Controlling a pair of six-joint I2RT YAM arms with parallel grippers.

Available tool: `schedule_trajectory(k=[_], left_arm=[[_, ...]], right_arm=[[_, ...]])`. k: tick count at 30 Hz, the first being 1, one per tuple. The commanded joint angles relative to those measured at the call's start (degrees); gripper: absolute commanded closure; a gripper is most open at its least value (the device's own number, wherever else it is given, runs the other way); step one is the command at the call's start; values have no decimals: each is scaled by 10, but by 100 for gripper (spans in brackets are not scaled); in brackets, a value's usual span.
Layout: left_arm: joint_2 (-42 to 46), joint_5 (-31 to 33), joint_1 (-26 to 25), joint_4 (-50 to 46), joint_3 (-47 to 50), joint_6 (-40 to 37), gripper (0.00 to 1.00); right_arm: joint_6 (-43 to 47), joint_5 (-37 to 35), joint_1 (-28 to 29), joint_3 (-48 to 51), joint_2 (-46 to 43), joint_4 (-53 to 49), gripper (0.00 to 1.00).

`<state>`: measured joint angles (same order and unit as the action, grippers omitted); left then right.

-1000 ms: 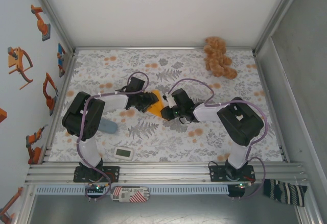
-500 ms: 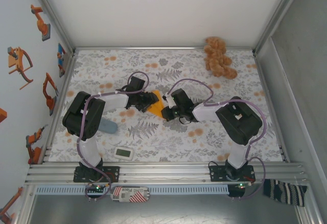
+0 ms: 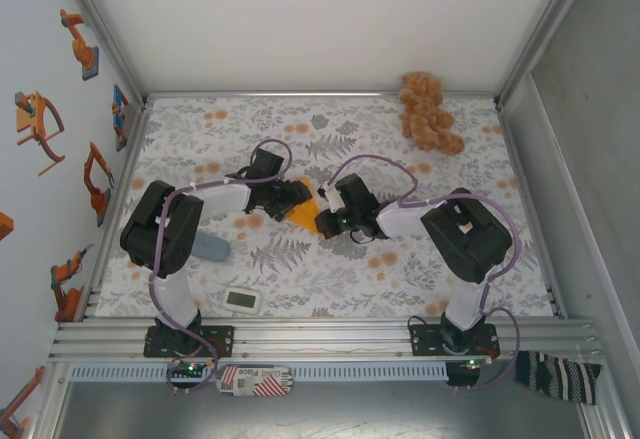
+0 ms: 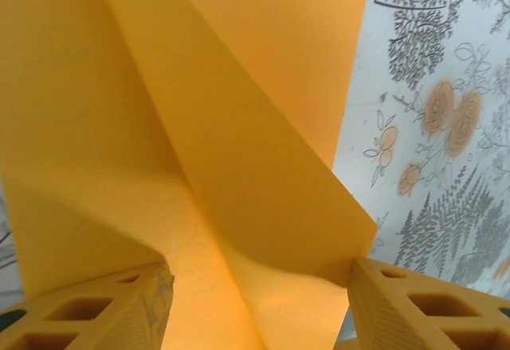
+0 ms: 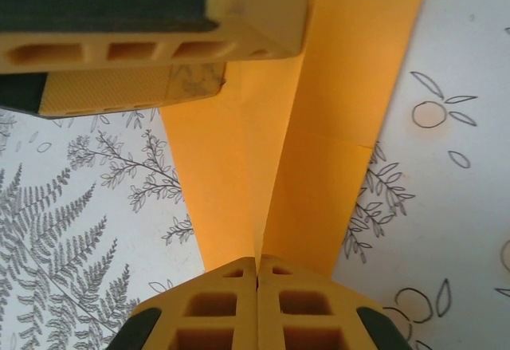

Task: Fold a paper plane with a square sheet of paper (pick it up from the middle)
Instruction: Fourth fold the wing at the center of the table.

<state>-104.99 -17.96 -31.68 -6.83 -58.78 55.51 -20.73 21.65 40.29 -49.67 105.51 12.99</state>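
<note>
At the middle of the counter (image 3: 330, 279), the creased square sheet of paper (image 3: 303, 209) is pinched at its fold by the clenched right end effector (image 5: 256, 274), while the fingers of the released left end effector (image 4: 256, 274) are spread around it.

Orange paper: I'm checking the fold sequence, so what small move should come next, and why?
Probably close the left tool on the orange paper: its fingers stand apart with the folded sheet between them, while the right tool is shut on the crease. A second grip would steady it.
</note>
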Motion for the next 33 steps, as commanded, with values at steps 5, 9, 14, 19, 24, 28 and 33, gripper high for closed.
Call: schedule_trajectory(k=[5,9,14,19,24,28,33], left_arm=[[82,56,9,-99,5,-33,36],[131,68,14,-47,58,-30,36],[161,38,9,30,114,-30,38],[161,12,-7,99,147,-29,41],[137,-1,-22,156,155,-29,43],[106,-20,-25,191,146,-23,47],[73,-33,-31,213,140,-20,55]], right_arm=[[-38,32,-7,11,8,19,100],[-54,56,-11,16,9,22,100],[-83,95,-24,37,7,51,100],[-114,128,-40,60,3,90,100],[-137,153,-53,76,2,120,100],[-142,160,-58,81,4,127,100],[-154,169,-67,86,9,143,100]])
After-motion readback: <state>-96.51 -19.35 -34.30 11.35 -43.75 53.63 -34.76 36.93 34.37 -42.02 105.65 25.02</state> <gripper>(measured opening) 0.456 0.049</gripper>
